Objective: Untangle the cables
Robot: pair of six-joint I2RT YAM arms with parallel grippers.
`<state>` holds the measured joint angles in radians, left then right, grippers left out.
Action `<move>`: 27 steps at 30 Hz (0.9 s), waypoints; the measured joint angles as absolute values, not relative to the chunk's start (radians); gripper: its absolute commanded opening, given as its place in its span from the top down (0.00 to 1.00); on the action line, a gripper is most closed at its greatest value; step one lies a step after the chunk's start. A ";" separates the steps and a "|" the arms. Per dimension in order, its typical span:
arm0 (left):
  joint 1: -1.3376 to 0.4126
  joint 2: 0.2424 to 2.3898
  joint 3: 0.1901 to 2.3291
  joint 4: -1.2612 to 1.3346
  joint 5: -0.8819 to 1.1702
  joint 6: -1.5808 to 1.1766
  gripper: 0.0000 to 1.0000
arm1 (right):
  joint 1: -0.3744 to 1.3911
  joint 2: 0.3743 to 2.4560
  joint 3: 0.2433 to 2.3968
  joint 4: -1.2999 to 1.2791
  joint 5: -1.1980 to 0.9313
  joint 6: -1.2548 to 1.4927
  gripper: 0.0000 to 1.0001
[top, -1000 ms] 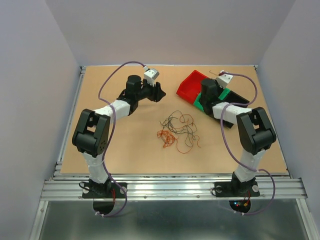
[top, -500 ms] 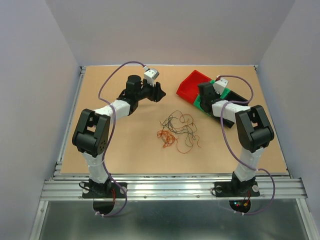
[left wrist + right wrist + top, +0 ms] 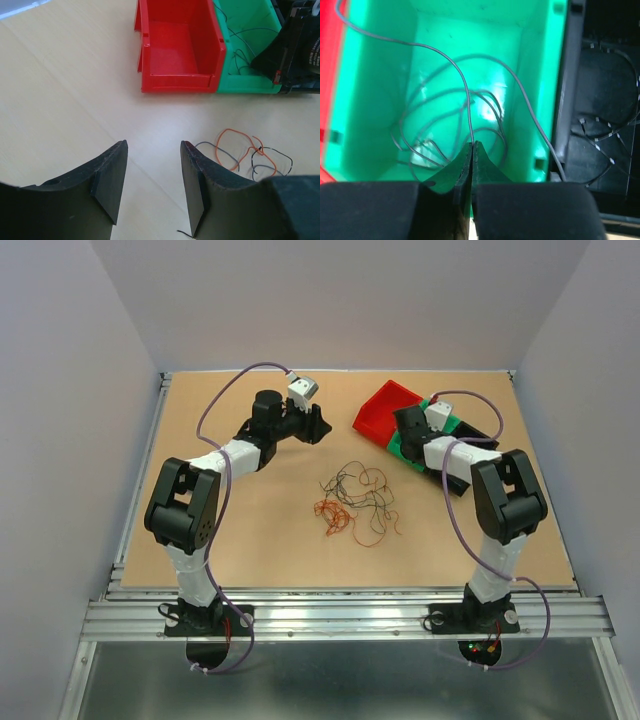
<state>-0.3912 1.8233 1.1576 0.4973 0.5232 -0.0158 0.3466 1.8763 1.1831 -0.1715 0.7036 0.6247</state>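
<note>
**Right gripper** point(image 3: 471, 146): the fingers are pressed together and pinch one grey wire point(image 3: 461, 75) at their tips, directly above the green bin point(image 3: 540, 100). The wire's free length arcs up and away over the bin's floor. We judge that the strand is held here because it has been freed and is to be dropped among the loose grey wires point(image 3: 427, 127) coiled inside this bin.

**Neighbouring bins:** the black bin point(image 3: 572, 75) touches the green bin on one side and holds dark wires point(image 3: 600, 137). The red bin point(image 3: 175, 80) touches it on the other side and looks empty. We take the arrangement to be sorting by colour.

**Left gripper** point(image 3: 153, 150): the fingers are spread and grasp nothing. It hovers over the bare table point(image 3: 250, 530), beyond the red bin from the green bin. We judge that it is waiting its turn.

**Tangle of cables** point(image 3: 355, 498): the orange-red and dark strands lie on the table, well apart from the green bin and toward the arms' bases. Most of the task appears to remain.

**Writing:** we can read no brand or label. Pale marks on the right arm's housing, seen from the left wrist, are too blurred to read.
</note>
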 measured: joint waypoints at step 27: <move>-0.395 1.823 1.158 0.496 0.522 0.004 0.42 | 0.341 1.542 1.129 -0.252 0.724 0.566 0.58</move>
